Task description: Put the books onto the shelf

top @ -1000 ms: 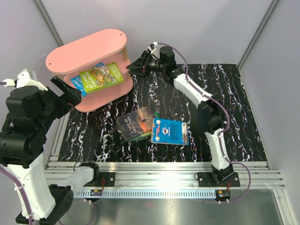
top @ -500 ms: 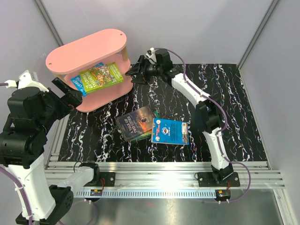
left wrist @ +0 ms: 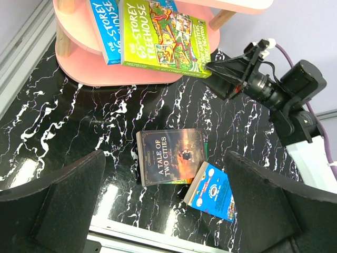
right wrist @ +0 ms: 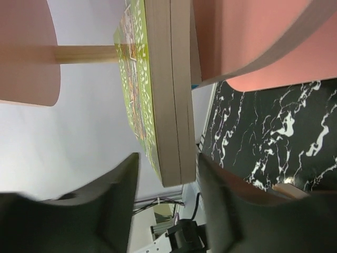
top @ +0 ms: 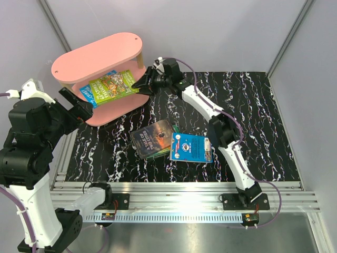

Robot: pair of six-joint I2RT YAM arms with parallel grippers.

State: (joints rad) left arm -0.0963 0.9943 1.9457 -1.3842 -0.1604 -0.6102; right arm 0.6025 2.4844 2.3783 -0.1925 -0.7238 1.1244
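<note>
Black, white-veined surface [top: 253, 116]. Far left: pink shelf [top: 97, 55], middle board bearing a blue book [top: 88, 94] with a green book [top: 113, 84] stacked on top, overhanging the right edge. Centre: dark book [top: 152, 138] and light-blue book [top: 190, 147], flat, overlapping a green-edged book [top: 160, 154] beneath.

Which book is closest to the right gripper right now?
The green Treehouse book, top of the pair on the shelf's middle board: its corner juts out to the right gripper. The others lie on the table.
</note>
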